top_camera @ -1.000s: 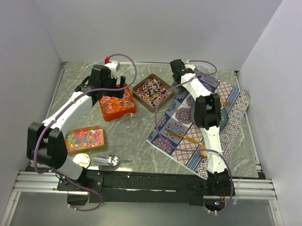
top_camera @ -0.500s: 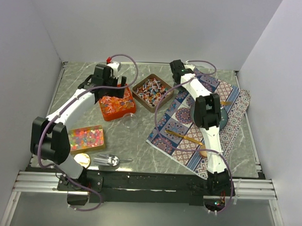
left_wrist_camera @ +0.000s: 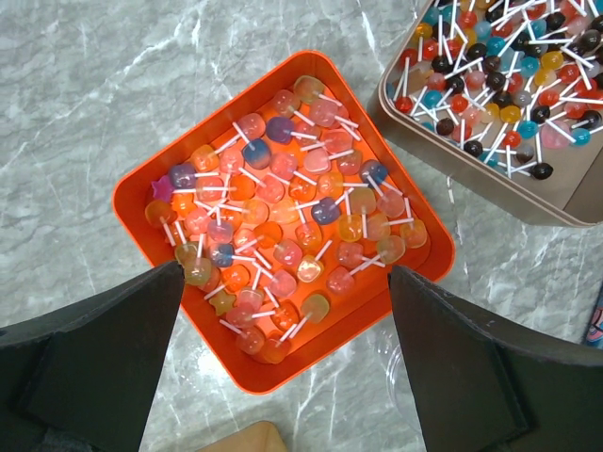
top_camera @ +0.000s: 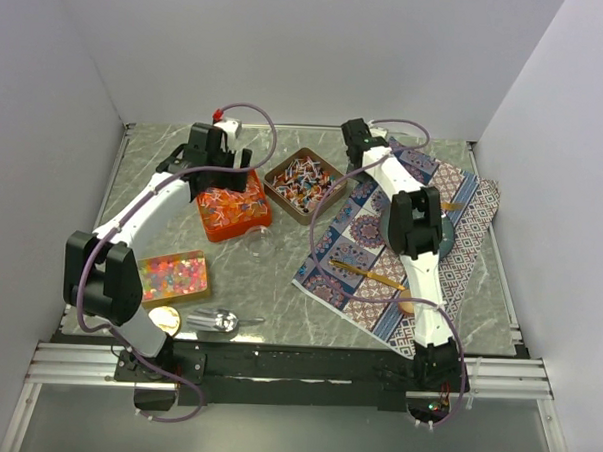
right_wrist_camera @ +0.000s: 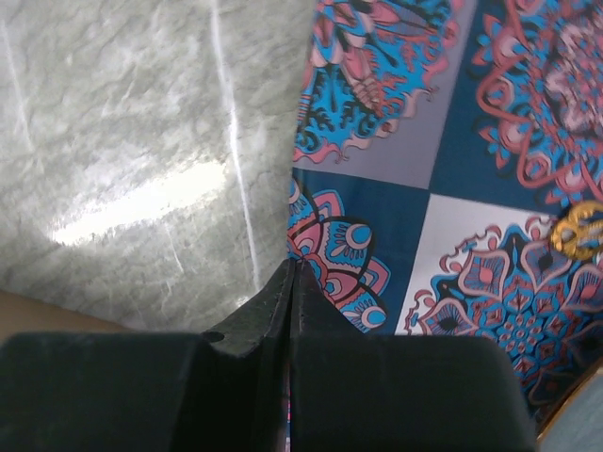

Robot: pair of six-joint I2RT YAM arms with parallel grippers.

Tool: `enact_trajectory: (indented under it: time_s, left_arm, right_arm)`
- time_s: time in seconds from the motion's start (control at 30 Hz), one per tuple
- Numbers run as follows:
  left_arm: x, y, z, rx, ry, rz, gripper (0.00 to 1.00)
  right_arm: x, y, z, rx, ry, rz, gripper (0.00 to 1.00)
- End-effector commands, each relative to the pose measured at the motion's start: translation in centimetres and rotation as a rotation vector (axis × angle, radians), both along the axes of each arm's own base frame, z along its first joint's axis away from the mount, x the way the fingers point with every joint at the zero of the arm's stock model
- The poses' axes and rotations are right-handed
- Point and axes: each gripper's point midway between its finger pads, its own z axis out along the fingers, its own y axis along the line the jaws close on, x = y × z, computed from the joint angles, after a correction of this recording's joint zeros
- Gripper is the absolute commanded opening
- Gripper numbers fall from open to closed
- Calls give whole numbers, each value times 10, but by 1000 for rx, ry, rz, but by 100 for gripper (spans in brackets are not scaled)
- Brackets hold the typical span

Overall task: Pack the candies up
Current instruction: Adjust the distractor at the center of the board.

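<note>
Left claw (left_wrist_camera: 283, 275) hangs wide open, orange tray (left_wrist_camera: 132, 202) of lollipops (left_wrist_camera: 283, 217) directly under its fingers; right claw (right_wrist_camera: 292, 273) is pinched shut at the edge of the patterned cloth (right_wrist_camera: 443, 169). I'd drop the left straight down, centred, and close on a few sticks, clear of the rim.

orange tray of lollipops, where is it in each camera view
top external: orange tray sits left of centre.
left wrist: it fills the middle of the frame.
right wrist: not in it.
shared landmark: the brown tray, to its upper right in both views that show it.
</note>
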Motion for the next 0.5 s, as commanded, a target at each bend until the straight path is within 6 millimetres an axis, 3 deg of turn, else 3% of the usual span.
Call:
enact_trajectory:
  time_s: [0.0,0.1,0.23,0.27,0.3,0.47]
  left_arm:
    - [4,3,42,10,-99,2,97]
    - [4,4,46,12,-113,6,97]
    - [3,3,46,5,-112,0,97]
    - [2,3,45,3,-110,0,97]
    - [2,3,46,2,-111,-1,97]
    - [1,3,49,3,-121,-1,97]
  right_arm:
    - [32,24,14,48,-71,204,0]
    - [47,47,36,13,-141,341,0]
    - [44,89,55,-82,-193,586,0]
    - [38,102,49,-94,-201,624,0]
    - [37,107,61,-105,-225,658,0]
    - [22,117,59,-118,-183,733,0]
